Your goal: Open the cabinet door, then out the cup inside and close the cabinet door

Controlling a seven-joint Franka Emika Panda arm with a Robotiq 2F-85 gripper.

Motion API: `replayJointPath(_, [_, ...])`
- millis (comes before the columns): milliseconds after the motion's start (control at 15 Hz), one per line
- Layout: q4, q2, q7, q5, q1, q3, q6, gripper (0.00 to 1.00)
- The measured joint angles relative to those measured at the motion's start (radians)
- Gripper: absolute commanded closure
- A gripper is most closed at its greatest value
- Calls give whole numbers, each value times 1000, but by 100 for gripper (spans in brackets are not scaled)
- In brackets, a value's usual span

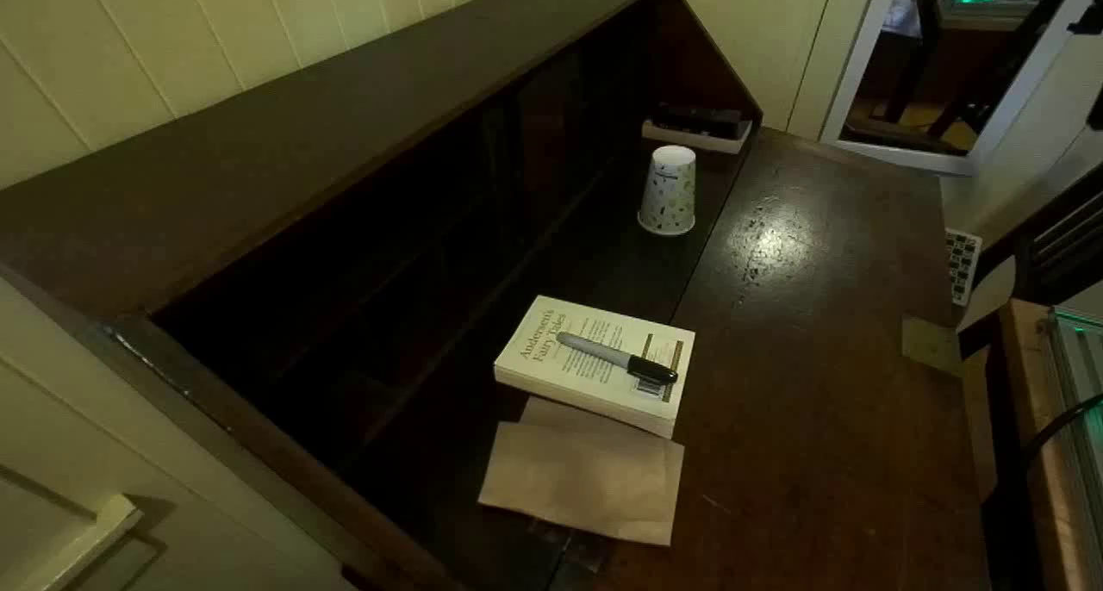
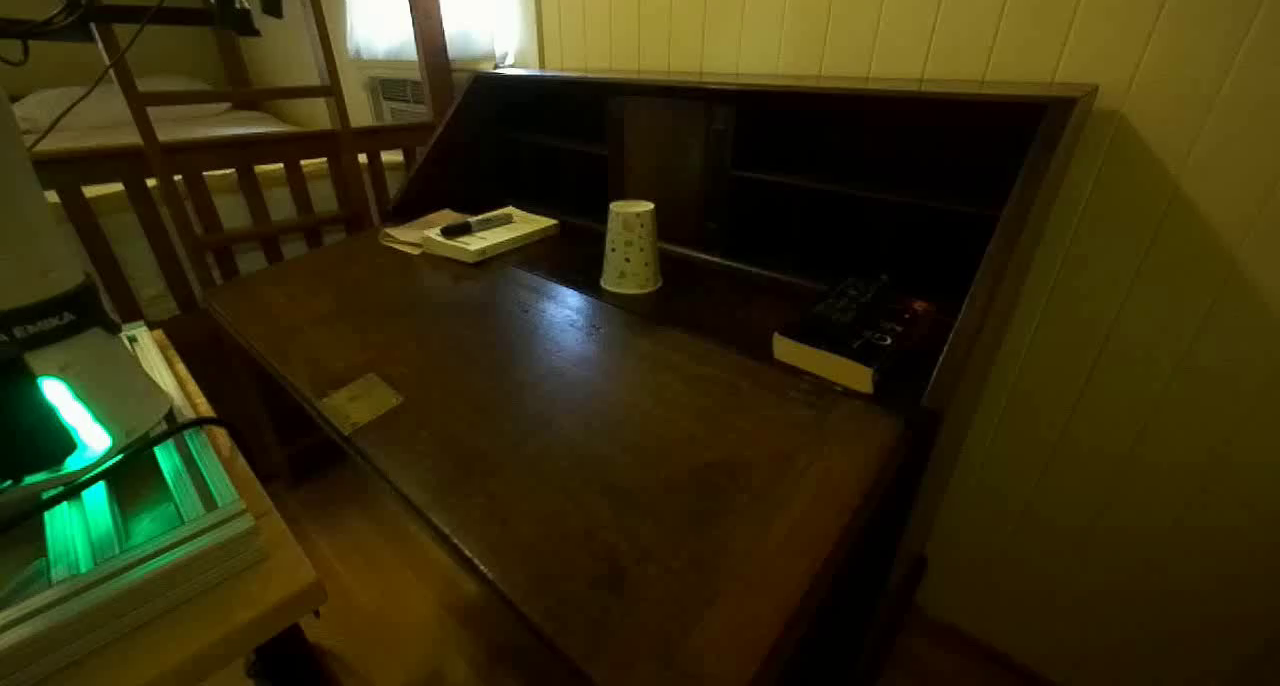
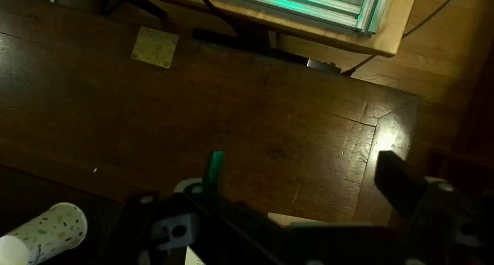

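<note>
Cup (image 3: 48, 232) cut off in wrist view; lettering on black book (image 2: 862, 328) blurred.

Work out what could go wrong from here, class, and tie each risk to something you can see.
The cup stands upside down on the desk, narrow end up; if the open fingers touch it off-centre, it might topple.

The marker lies on top of the pale book; a bump could roll it off.

The brown paper lies across a seam in the desk; if the desk's front folds up, the paper might crease.
</note>
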Motion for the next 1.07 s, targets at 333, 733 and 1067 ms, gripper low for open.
replayJointPath(333, [0,0,0,0,0,0,0,0])
replayJointPath(733, [0,26,121,-45,-45,-9,52,0])
replayJointPath(1067, [12,129,157,-60,-118,-76,256,0])
